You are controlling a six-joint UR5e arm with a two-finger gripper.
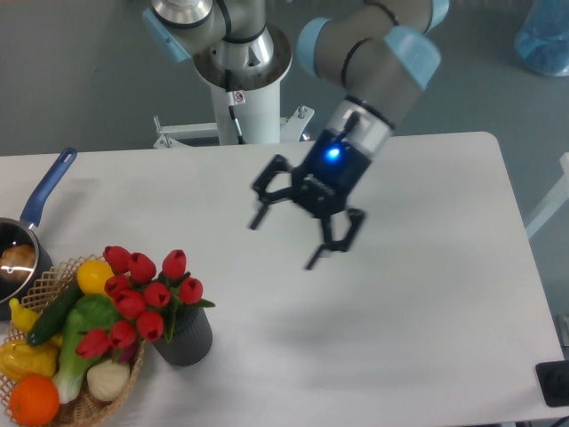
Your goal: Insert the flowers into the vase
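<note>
The flowers [142, 298], a bunch of red tulip buds with green stems, stand in the vase [184, 336], a short dark grey ribbed cylinder at the lower left of the white table. The buds spread left over the basket's edge. My gripper [286, 240] hangs open and empty above the middle of the table, well up and to the right of the vase, with its fingers pointing down and left.
A woven wicker basket [89, 411] holding fruit and vegetables touches the vase on its left. A blue-handled metal saucepan [27, 233] sits at the left edge. The arm's white base column [242, 84] rises behind the table.
</note>
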